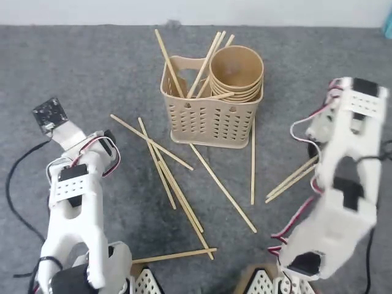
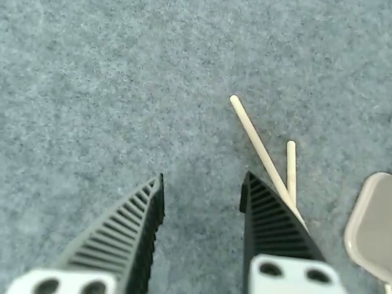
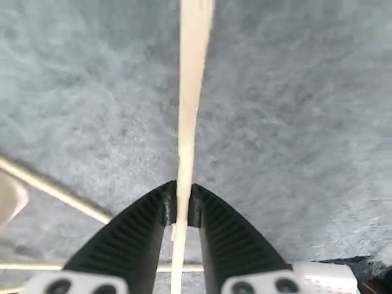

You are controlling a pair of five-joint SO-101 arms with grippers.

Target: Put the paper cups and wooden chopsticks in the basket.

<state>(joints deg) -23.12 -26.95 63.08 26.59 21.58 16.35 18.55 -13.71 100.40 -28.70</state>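
Observation:
A beige slotted basket (image 1: 211, 119) stands at the back centre, holding stacked paper cups (image 1: 236, 70) and several wooden chopsticks (image 1: 205, 61) that lean out of it. More chopsticks (image 1: 177, 190) lie scattered on the grey carpet in front of it. My left gripper (image 2: 204, 179) hangs open over bare carpet, with two chopstick ends (image 2: 257, 144) just beside one finger. My right gripper (image 3: 182, 187) is shut on a single chopstick (image 3: 193, 73) that runs straight out ahead between the tips. In the high view the right arm (image 1: 343, 184) stands right of the basket, over two chopsticks (image 1: 293, 179).
A black square piece (image 1: 49, 114) is mounted on a white bracket at the far left, on the left arm (image 1: 76, 202). One chopstick (image 1: 174, 255) lies near the front edge between the arm bases. A beige rounded edge (image 2: 370, 226) shows close to my left gripper.

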